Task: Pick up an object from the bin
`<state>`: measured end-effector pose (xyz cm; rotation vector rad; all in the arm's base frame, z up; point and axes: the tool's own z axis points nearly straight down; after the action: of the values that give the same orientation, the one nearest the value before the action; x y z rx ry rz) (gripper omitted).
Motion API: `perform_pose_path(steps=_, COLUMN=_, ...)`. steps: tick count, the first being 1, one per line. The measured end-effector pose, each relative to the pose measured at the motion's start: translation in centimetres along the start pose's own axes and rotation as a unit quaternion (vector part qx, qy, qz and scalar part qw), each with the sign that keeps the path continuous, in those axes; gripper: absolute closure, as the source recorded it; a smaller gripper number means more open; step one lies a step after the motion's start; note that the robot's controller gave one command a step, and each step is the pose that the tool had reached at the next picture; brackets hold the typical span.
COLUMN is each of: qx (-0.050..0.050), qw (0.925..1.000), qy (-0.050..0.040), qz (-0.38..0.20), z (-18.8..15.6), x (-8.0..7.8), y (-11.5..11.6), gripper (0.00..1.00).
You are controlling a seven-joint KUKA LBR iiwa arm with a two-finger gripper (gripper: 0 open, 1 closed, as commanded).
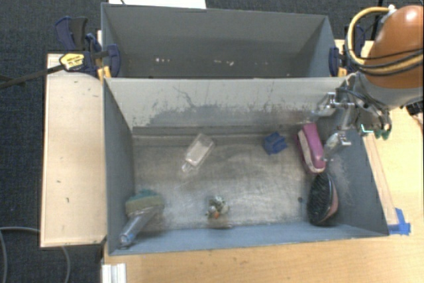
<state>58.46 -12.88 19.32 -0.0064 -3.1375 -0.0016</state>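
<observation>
Against the right wall of the bin (252, 175), toward its far corner, the tool (336, 121) hangs low on the arm (397, 43) that reaches in over the right rim. I cannot tell whether the tool is open or closed, or whether it has hold of anything.

Just beside it, on the side toward the bin's middle, a pink bar (311, 147) lies lengthwise along the foot of that wall. It seems the likely thing to pick, being closest. Whether tool and bar touch I cannot say.

A black brush (322, 199) rests in the near right corner, just past the bar's near end. Both probably slid down the sloping wall and settled there.

A blue block (274, 142) sits close by the bar, toward the far wall. Well apart lie a clear bottle (197, 151) mid-floor, a small trinket (216, 207) by the near wall, and a teal pad (142, 203) in the near left corner, loosely scattered.
</observation>
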Motion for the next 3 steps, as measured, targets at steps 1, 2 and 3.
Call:
perform_pose_path(steps=1, qx=0.002, qw=0.9822, qy=-0.0058, qz=-0.188, z=12.1, x=2.1, y=11.3, gripper=0.0)
perform_pose_path(steps=2, qx=-0.002, qw=0.9791, qy=-0.0066, qz=-0.203, z=5.7, x=3.2, y=22.0, gripper=0.0)
perform_pose_path(steps=3, qx=0.0, qw=0.9563, qy=-0.0004, qz=-0.292, z=11.4, x=9.2, y=23.8, gripper=0.0)
